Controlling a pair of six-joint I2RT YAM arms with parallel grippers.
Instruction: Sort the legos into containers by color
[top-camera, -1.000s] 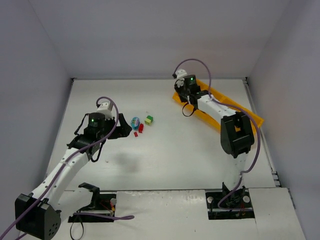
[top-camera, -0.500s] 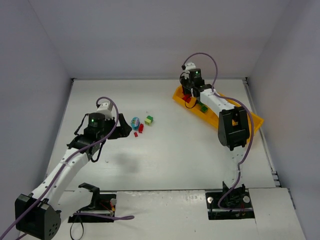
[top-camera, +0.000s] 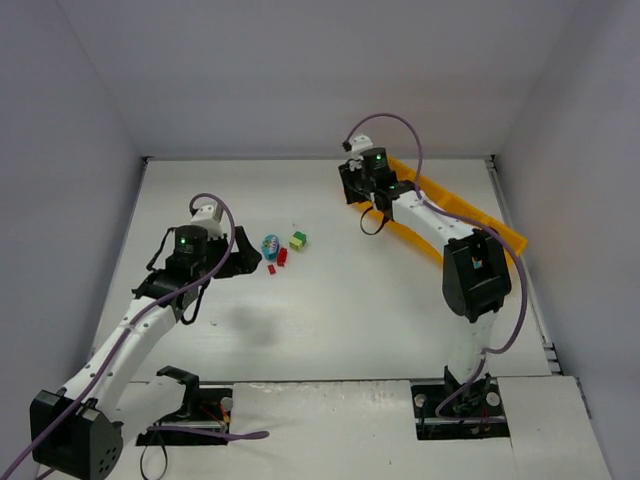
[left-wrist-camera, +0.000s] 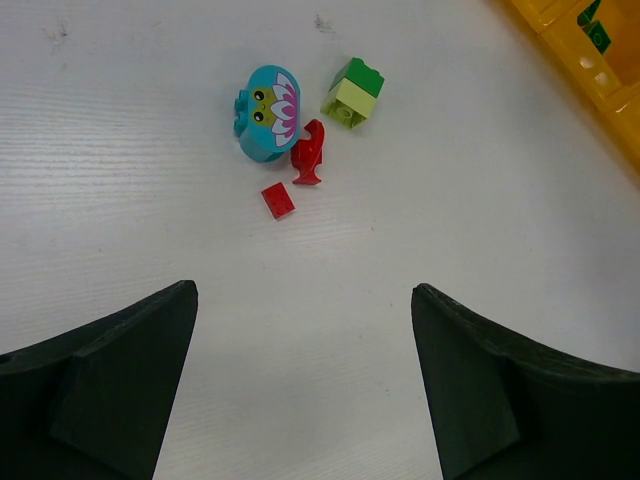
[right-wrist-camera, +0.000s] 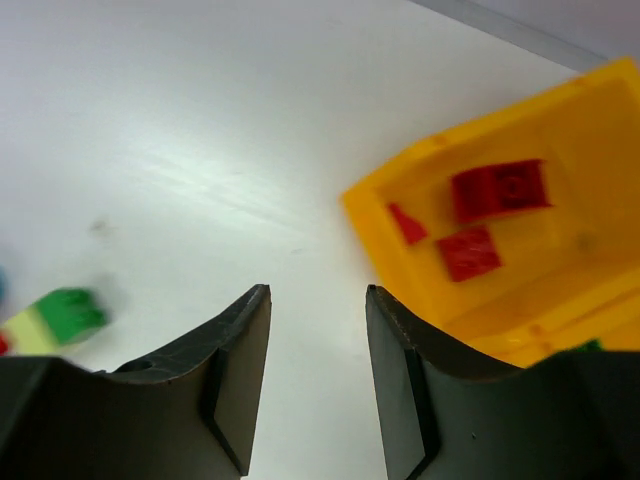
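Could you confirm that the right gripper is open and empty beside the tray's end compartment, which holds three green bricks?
The three bricks in the end compartment are red, not green; the right wrist view shows it. The right gripper is open and empty beside it.

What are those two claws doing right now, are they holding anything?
Left gripper: open wide, holding nothing.
Right gripper: open, holding nothing.
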